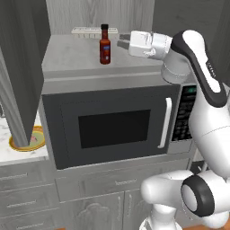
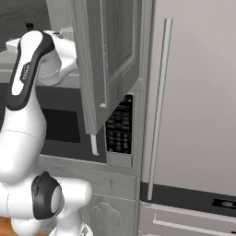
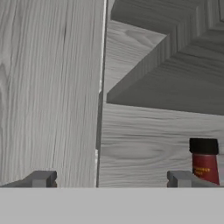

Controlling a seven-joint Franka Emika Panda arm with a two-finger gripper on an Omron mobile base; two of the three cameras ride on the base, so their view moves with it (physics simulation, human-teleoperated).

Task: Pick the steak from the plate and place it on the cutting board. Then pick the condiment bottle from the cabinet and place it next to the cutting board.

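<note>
At far left, on the white counter beside the microwave [image 1: 112, 128], lies the plate [image 1: 27, 139], partly hidden by the open cabinet [image 1: 72, 54] door. On the light grey cabinet shelf above the microwave the condiment bottle [image 1: 105, 45] stands upright. Just right of it, apart from the bottle, hovers the gripper [image 1: 122, 41], its fingers [image 3: 181, 178] spread wide and holding nothing.

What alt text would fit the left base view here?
A condiment bottle stands upright on the cabinet shelf above a microwave, with the open tool reaching in beside it, not touching. A plate sits lower left.
</note>
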